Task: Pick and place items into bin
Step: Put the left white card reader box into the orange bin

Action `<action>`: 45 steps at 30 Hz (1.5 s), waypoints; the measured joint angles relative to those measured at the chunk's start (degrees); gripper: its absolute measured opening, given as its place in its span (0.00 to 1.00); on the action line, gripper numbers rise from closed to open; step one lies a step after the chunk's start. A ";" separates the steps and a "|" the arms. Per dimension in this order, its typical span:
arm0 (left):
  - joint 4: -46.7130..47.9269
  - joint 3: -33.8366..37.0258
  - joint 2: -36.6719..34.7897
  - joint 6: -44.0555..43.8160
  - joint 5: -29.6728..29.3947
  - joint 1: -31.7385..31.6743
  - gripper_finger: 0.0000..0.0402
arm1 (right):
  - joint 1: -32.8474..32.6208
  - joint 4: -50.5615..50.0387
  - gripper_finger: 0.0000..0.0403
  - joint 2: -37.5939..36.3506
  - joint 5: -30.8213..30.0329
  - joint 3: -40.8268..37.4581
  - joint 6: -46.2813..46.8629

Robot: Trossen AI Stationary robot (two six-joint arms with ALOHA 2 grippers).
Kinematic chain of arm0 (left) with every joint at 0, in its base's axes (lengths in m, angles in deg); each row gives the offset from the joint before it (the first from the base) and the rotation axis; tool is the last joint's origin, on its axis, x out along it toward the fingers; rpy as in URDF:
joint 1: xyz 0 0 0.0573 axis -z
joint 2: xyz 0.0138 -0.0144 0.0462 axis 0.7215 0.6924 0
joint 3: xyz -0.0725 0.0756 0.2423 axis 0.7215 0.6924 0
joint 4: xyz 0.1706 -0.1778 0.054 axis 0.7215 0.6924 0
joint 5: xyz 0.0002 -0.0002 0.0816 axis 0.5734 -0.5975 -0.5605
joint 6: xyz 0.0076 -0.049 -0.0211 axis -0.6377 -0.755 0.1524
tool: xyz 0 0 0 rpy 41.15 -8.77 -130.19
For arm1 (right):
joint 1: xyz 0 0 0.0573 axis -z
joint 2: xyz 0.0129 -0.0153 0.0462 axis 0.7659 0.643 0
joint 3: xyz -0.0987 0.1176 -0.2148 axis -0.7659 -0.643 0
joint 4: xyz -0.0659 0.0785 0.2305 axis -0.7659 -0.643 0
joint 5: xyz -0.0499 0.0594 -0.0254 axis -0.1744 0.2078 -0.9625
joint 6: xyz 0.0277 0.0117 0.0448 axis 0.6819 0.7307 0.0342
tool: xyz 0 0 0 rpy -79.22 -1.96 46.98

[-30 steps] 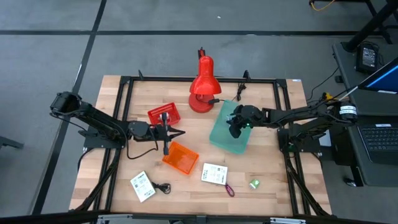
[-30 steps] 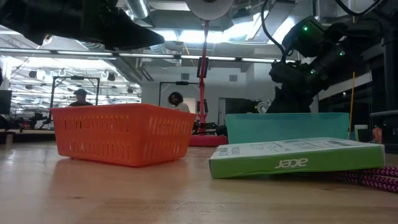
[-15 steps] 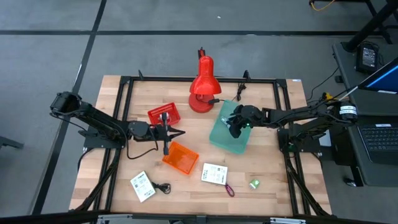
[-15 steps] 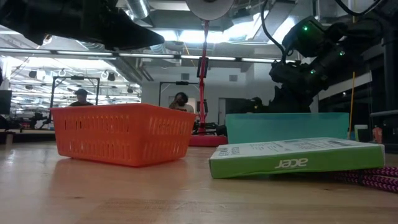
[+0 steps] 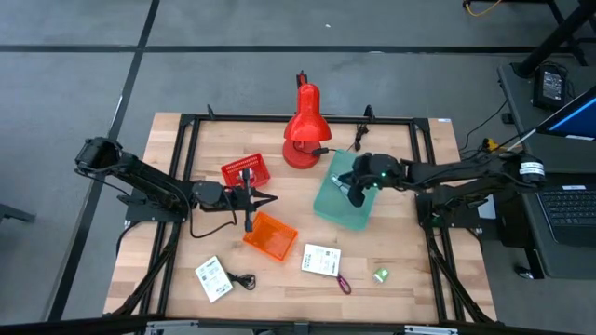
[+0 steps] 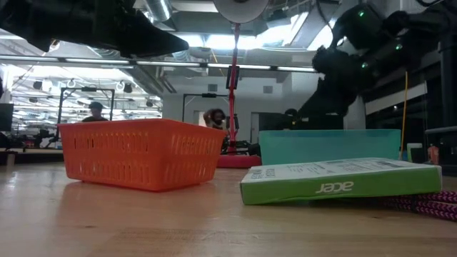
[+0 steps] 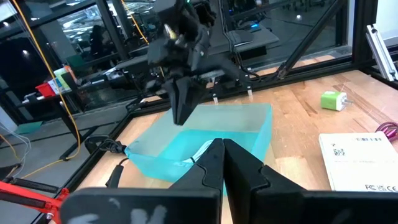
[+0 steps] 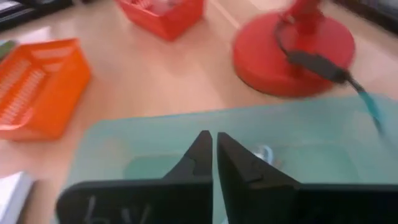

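The right gripper [image 5: 353, 193] hangs over the teal bin [image 5: 332, 207] with its jaws pressed together, empty. The left gripper [image 5: 264, 198] waits beside the orange basket [image 5: 271, 235], fingers closed on nothing.

Both wrist views look inside the bin, where a small blue-silver piece [image 8: 265, 153] lies on the floor.

Toward the table's front edge lie two white cards [image 5: 321, 260] [image 5: 212, 277], a black cable [image 5: 244, 279], a purple strap [image 5: 343, 283] and a green piece [image 5: 381, 274].

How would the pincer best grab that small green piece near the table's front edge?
Probably from straight above, closing across the green piece's short body. It lies apart from the purple strap and white card, so there is room on both sides.
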 joint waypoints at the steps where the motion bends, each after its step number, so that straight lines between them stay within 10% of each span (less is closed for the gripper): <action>1: -0.02 0.00 0.00 0.00 0.00 0.00 0.00 | -0.58 0.08 0.01 -0.65 0.03 0.00 -0.42; 20: 2.11 -0.04 0.02 -8.61 12.09 0.09 0.04 | -13.03 15.71 0.00 -1.57 0.14 0.00 -16.26; 45: 5.61 -0.04 0.04 -1.34 11.73 0.07 0.58 | -14.52 15.80 0.01 -1.53 -0.05 -0.04 -8.38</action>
